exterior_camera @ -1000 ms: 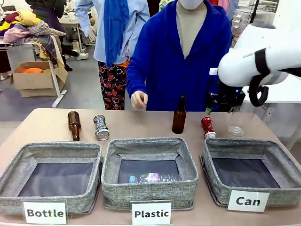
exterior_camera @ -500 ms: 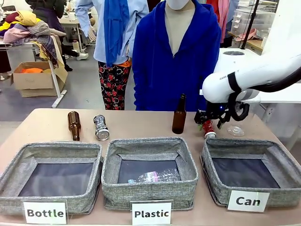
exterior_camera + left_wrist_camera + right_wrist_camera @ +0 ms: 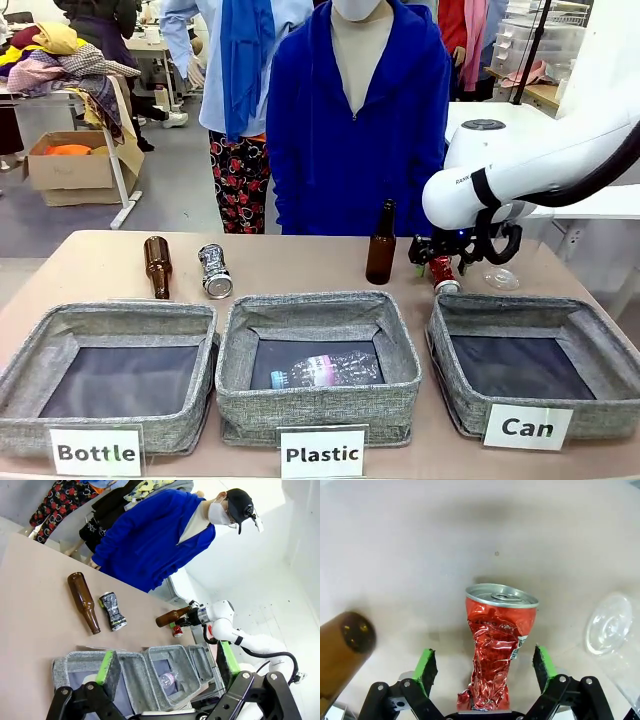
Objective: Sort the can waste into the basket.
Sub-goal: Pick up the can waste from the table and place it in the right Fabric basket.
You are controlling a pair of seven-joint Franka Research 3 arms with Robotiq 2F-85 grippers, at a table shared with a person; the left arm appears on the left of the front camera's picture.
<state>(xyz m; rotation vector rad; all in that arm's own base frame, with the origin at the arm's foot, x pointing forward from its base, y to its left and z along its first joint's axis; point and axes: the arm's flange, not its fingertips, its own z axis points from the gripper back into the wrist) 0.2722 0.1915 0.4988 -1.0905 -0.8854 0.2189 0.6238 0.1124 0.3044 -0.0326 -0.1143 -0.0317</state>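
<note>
The crushed red can (image 3: 441,272) lies on the table just behind the grey "Can" basket (image 3: 590,418). My right gripper (image 3: 438,256) hangs low over it, open. In the right wrist view the red can (image 3: 497,640) sits between the two green pads (image 3: 426,664), with a gap on each side. The silver can (image 3: 214,271) lies at the far left, behind the gap between the "Bottle" and "Plastic" baskets. My left gripper (image 3: 167,662) is open and holds nothing, high over the baskets. From there I see the silver can (image 3: 112,611) and the red can (image 3: 176,631).
An upright brown bottle (image 3: 380,243) stands just left of the red can. Another brown bottle (image 3: 157,265) lies beside the silver can. A clear plastic bottle (image 3: 500,276) lies right of the red can. The "Plastic" basket (image 3: 318,408) holds a clear bottle. A person in blue stands at the far edge.
My right arm has come down and to the left until its open gripper straddles the red can. The person's hand has left the table. The bottle in the "Plastic" basket shifted slightly.
</note>
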